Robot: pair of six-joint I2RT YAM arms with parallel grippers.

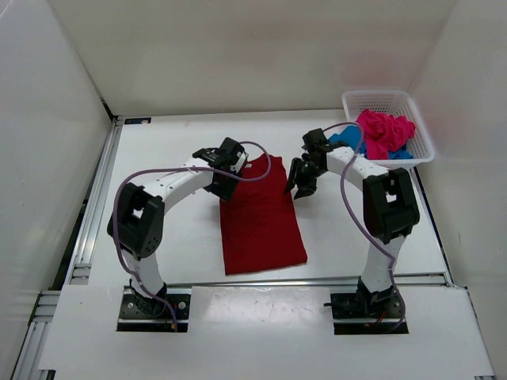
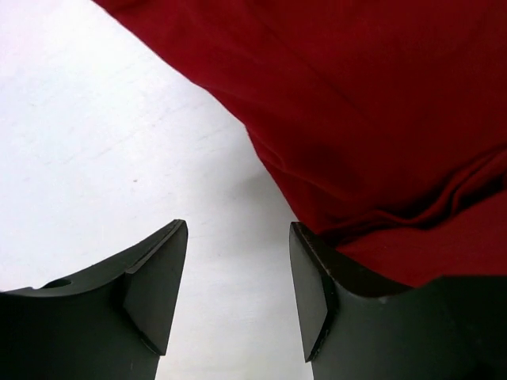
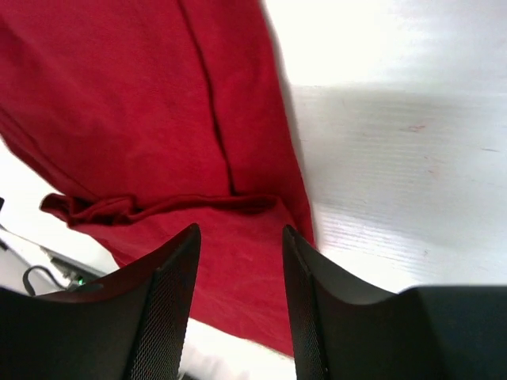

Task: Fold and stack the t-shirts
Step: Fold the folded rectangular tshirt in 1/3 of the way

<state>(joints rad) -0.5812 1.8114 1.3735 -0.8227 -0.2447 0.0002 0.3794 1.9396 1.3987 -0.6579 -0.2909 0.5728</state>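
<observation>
Watch out: your left pincer (image 2: 238, 237) and right pincer (image 3: 240, 237) both hang open and hold nothing. If you pinch just the top layer of the red shirt (image 1: 261, 218), the fold can flop apart. If a pincer bumps the cloth, it can slide and bunch up more. The red shirt lies flat on the desk (image 1: 174, 134) between the arms, a long strip with a lumpy crease near its far end. The pink shirt (image 1: 382, 131) and blue shirt (image 1: 348, 141) sit crumpled in the basket (image 1: 384, 93).
</observation>
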